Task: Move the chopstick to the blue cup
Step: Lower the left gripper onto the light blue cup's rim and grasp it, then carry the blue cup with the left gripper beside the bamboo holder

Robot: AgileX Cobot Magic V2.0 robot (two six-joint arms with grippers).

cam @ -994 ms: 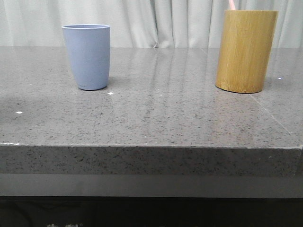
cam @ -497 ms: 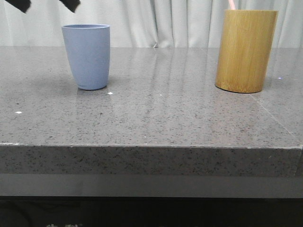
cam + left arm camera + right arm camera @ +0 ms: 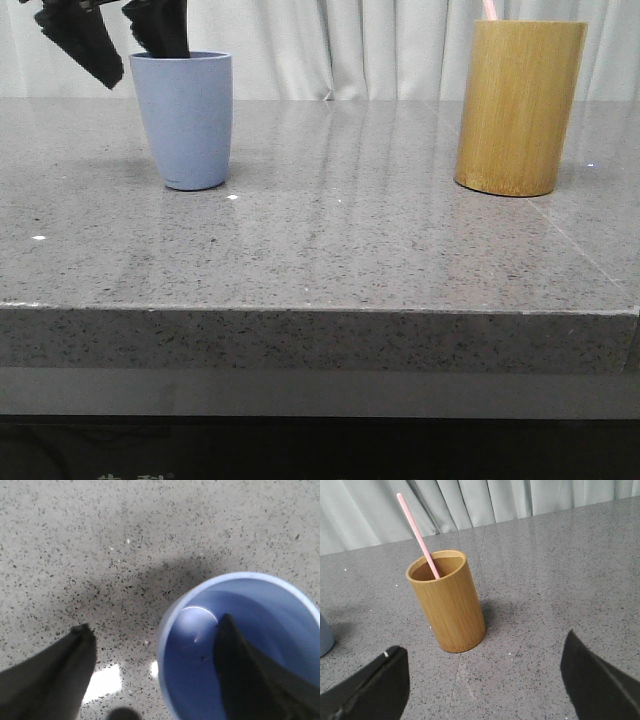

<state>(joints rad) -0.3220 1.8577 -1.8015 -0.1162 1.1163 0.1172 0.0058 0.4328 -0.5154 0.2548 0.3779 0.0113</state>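
Speckled grey stone counter (image 3: 330, 240) before pale curtains (image 3: 350, 45), bearing a matte periwinkle-blue tumbler (image 3: 184, 120) straddled at the rim by the left gripper (image 3: 128, 50) with fingers (image 3: 240, 680) apart, one inside, and, well apart, a bamboo cylinder (image 3: 447, 602) holding the leaning thin pink chopstick (image 3: 417, 535), near the right gripper (image 3: 485, 690) with fingers spread.

Chopstick (image 3: 418, 536) in bamboo holder (image 3: 519, 107), right of blue cup (image 3: 186, 120).

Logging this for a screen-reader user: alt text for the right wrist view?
A pale pink chopstick leans inside an upright bamboo cup on a speckled grey table, with a curtain behind. The open right gripper frames the foreground, holding nothing; the blue cup shows at the edge.
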